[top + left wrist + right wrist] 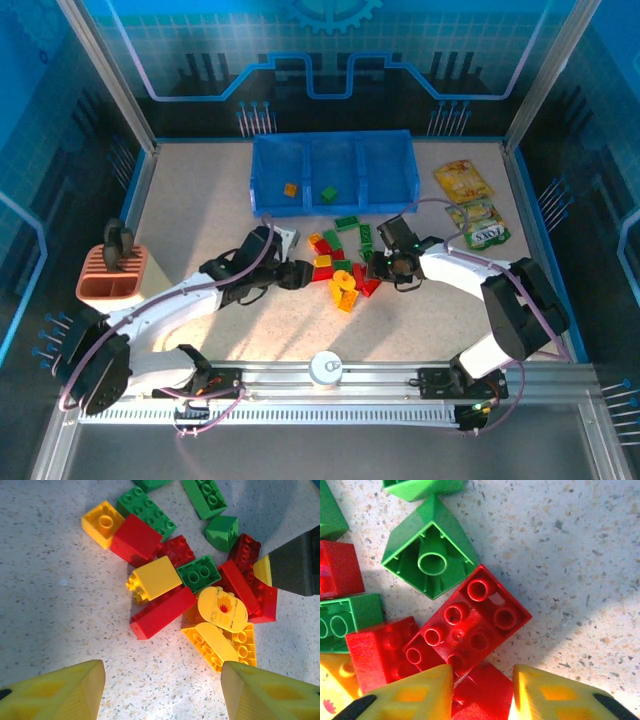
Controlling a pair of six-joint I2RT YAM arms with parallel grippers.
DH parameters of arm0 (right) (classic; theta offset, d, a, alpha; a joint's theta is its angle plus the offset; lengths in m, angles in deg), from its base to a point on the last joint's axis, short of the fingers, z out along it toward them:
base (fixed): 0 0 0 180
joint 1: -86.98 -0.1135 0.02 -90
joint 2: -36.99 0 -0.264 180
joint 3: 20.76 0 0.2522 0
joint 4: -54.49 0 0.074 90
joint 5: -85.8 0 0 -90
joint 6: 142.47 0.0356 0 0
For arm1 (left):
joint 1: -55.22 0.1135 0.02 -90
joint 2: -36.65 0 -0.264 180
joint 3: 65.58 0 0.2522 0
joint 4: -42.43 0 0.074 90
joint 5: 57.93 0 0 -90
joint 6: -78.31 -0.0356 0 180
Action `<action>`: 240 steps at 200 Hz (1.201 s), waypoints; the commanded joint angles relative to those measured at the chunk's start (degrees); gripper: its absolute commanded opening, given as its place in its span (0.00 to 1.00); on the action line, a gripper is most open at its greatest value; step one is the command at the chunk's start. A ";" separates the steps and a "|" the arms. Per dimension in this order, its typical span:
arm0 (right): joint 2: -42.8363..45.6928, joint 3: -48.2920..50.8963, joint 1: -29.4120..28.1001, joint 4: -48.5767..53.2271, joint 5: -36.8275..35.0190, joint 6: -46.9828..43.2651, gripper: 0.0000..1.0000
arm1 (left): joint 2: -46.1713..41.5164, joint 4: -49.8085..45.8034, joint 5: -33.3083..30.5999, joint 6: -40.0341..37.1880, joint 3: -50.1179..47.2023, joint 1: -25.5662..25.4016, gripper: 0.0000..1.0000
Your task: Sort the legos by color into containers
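Working the lego pile mid-table, just in front of the blue 3-compartment tray.
Holds the left gripper spread wide above yellow, red and green bricks, nothing between its fingers. Has the right gripper narrowed over a red brick, fingertips close either side; cannot tell whether pinched. In the tray: 1 orange brick in the left compartment, 1 green brick in the middle.
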 commanded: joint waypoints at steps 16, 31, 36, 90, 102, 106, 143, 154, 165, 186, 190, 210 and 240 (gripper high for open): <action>2.03 -3.14 -0.29 6.04 -4.20 -0.31 0.28 | -4.11 -1.33 -1.75 1.35 -1.82 1.61 0.64; 2.65 -4.20 -0.33 7.78 -4.42 -0.93 0.29 | -5.09 -1.41 -1.88 1.48 -2.08 1.91 0.64; 2.83 -4.19 -0.50 8.34 -4.65 -0.98 0.31 | -5.33 -1.50 -2.00 1.44 -2.09 1.95 0.64; 5.61 -4.85 -3.77 9.37 -5.15 2.65 0.61 | -7.33 -2.28 -1.29 1.20 -2.97 1.91 0.64; 5.53 -2.91 -4.82 9.15 -5.10 4.65 0.64 | -7.48 -2.55 -1.29 1.20 -3.08 1.91 0.64; 5.37 -2.68 -5.27 9.23 -5.32 5.53 0.66 | -7.67 -2.63 -1.32 1.19 -3.13 1.89 0.64; 4.38 1.08 -7.96 6.16 -7.75 17.02 0.69 | -9.46 -2.36 -1.87 1.62 -4.19 1.94 0.65; 4.59 1.52 -8.46 6.31 -10.02 20.57 0.68 | -9.95 -2.38 -1.84 1.74 -4.54 1.85 0.64; 5.07 1.77 -9.07 6.48 -12.39 23.39 0.66 | -10.41 -2.71 -1.87 1.89 -4.79 1.87 0.64; 4.34 1.23 -9.52 6.48 -13.72 25.87 0.65 | -11.84 -3.05 -2.15 2.08 -5.72 1.89 0.65; 3.94 1.08 -9.60 6.57 -13.62 26.18 0.65 | -12.18 -3.12 -2.20 2.17 -5.87 1.90 0.65; 1.58 0.82 -9.67 4.60 -11.70 26.52 0.65 | -13.90 -3.59 -2.97 2.40 -6.80 1.91 0.65; -0.86 1.36 -10.03 1.42 -8.89 28.36 0.62 | -15.88 -4.15 -3.65 2.61 -7.69 1.87 0.65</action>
